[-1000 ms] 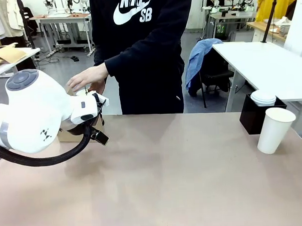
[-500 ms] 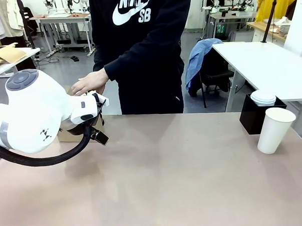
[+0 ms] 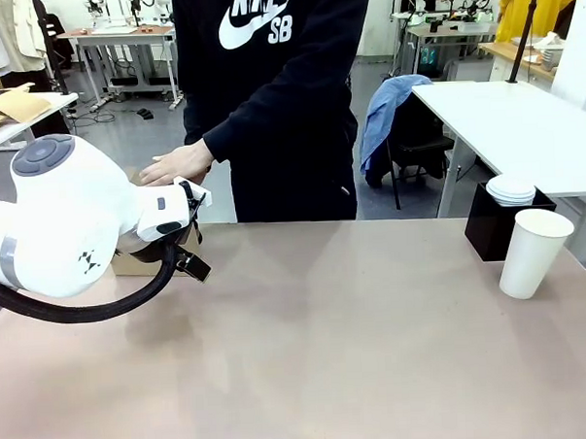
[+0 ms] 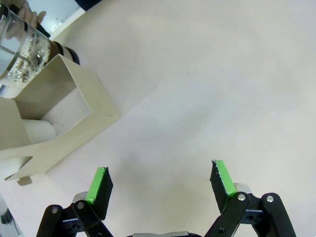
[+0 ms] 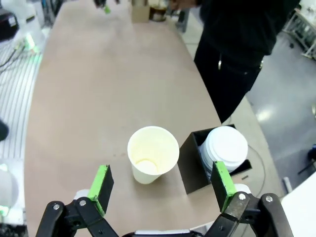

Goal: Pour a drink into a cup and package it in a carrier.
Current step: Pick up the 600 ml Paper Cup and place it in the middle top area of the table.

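Jaws wide and empty, the right gripper [image 5: 160, 170] is still high and short of the white paper cup [image 5: 153, 153], best straddled squarely; the left gripper [image 4: 160, 170], equally open, hangs near the cardboard carrier [image 4: 98, 106].

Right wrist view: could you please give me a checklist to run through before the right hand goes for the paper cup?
1. Paper cup upright and empty: ok.
2. Right hand open and lined up over the cup: not yet, it is open but still short of the cup.
3. Gap between the cup and the black box of lids: cannot tell, they stand very close.
4. Left hand open, holding nothing: ok.
5. Person's hand clear of the carafe beside the carrier: not ok, it is right by the carafe.
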`<state>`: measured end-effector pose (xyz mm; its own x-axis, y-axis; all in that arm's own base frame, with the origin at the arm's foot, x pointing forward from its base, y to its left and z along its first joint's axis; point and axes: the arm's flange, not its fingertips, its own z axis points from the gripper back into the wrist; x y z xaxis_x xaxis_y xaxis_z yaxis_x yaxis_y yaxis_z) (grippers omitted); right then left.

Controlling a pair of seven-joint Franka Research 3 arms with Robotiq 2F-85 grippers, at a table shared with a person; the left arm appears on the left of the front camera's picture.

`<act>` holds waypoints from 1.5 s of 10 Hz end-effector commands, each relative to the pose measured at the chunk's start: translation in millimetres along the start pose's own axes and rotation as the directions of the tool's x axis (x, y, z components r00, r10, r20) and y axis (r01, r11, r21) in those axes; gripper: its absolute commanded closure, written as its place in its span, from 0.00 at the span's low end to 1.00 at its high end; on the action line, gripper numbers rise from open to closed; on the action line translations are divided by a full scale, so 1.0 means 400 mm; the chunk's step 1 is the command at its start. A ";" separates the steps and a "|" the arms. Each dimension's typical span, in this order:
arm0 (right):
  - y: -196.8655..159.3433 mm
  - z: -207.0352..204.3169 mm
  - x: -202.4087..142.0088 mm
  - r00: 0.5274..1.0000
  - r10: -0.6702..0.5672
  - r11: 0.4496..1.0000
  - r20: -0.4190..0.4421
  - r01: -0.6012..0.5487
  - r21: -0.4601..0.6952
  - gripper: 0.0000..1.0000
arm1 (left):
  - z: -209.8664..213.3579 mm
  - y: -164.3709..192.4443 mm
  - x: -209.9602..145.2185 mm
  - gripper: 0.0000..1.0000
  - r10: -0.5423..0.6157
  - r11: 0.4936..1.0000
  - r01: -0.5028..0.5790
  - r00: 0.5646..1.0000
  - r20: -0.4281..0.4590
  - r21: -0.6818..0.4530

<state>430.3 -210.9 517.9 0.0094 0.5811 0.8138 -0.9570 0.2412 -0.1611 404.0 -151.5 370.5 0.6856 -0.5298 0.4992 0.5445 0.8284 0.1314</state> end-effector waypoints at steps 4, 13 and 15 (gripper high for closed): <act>0.021 -0.098 -0.316 0.910 -0.023 0.988 0.414 0.084 -0.131 0.00 | 0.000 0.000 -0.001 0.00 0.000 1.000 0.000 1.000 0.000 -0.001; 0.031 -0.312 -0.558 0.862 -0.183 0.978 0.472 0.208 -0.001 0.00 | 0.000 0.000 -0.001 0.00 0.000 1.000 0.000 1.000 0.000 -0.001; 0.031 -0.312 -0.558 0.862 -0.183 0.978 0.472 0.208 -0.001 0.00 | 0.000 0.000 -0.001 0.00 0.000 1.000 0.000 1.000 0.000 -0.001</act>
<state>454.9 -240.5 264.1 0.0538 0.0840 0.9950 -0.9309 0.3648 0.0196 403.9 -151.6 370.4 0.6856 -0.5301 0.4990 0.5447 0.8283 0.1314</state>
